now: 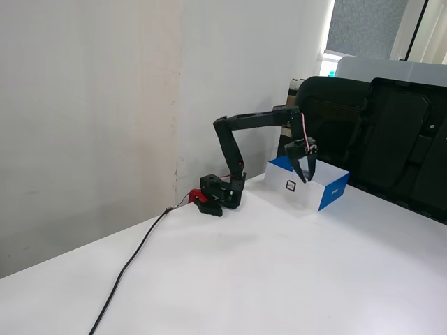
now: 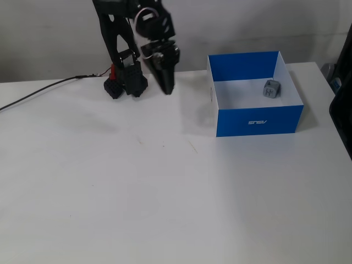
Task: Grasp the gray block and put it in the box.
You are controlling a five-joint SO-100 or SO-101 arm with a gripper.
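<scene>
The gray block point(image 2: 271, 89) lies inside the box point(image 2: 258, 122), on its white floor near the back right corner. In a fixed view the box point(image 1: 334, 194) shows its white side panel with the small black logo; the block is hidden there. My gripper point(image 2: 166, 87) points down, hangs above the table just left of the box, and is outside it. Its fingers look closed together and hold nothing. In the other fixed view the gripper point(image 1: 305, 178) hangs to the left of the box.
The arm's base point(image 2: 125, 83) stands at the back of the white table, with a black cable point(image 2: 38, 91) running off left. Black chairs point(image 1: 391, 139) stand behind the table at the right. A wall is close behind the arm.
</scene>
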